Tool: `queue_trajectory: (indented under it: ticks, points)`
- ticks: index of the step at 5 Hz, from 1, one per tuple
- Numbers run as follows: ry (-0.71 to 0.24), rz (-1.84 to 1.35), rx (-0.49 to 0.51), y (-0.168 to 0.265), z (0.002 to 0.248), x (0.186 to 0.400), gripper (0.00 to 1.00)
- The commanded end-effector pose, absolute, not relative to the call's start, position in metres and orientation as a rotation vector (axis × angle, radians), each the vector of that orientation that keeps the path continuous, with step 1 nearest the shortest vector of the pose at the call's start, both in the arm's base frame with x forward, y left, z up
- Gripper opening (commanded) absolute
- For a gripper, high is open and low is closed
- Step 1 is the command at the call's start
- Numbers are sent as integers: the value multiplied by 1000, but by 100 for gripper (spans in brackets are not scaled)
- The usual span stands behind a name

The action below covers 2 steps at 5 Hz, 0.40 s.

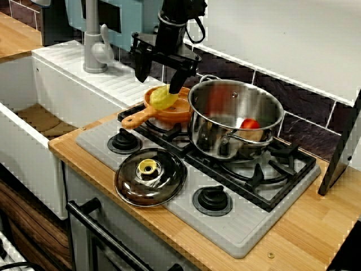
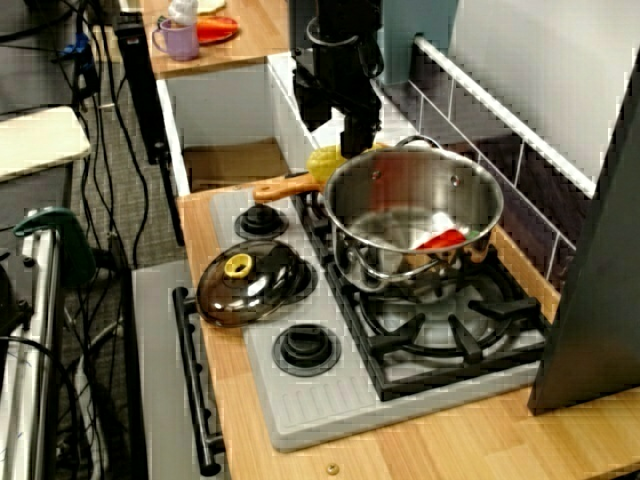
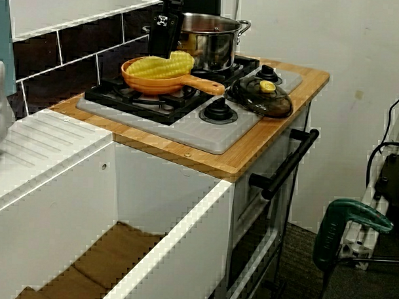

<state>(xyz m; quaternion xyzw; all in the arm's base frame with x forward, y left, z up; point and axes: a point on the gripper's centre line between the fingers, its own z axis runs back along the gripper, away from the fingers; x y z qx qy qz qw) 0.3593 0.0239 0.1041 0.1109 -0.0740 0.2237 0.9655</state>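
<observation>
My gripper [image 1: 159, 79] hangs open just above an orange frying pan [image 1: 172, 113] on the back left burner. A yellow corn cob [image 1: 162, 97] lies in the pan, and one black finger [image 1: 176, 82] reaches down to the cob's top. In the view from the sink side, the gripper [image 3: 165, 46] stands right behind the cob [image 3: 162, 66], which rests across the pan [image 3: 156, 85]. In the view from the stove's end, the gripper [image 2: 335, 125] sits over the cob [image 2: 325, 162]. I cannot tell whether the finger touches the cob.
A steel pot [image 1: 236, 116] with a red item [image 1: 249, 123] inside stands right beside the pan. Its glass lid [image 1: 150, 176] lies by the knobs in front of the burners. A faucet [image 1: 96, 45] and white sink [image 1: 25, 147] are to the left; a tiled wall [image 1: 304, 101] runs behind.
</observation>
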Motion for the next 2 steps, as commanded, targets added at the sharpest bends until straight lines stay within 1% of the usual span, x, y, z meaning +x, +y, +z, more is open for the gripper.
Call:
queue_trajectory:
  ticks: [1, 2]
  points:
    - [-209, 420, 140, 23, 144, 367, 100]
    - [-218, 419, 108, 21, 154, 367, 100]
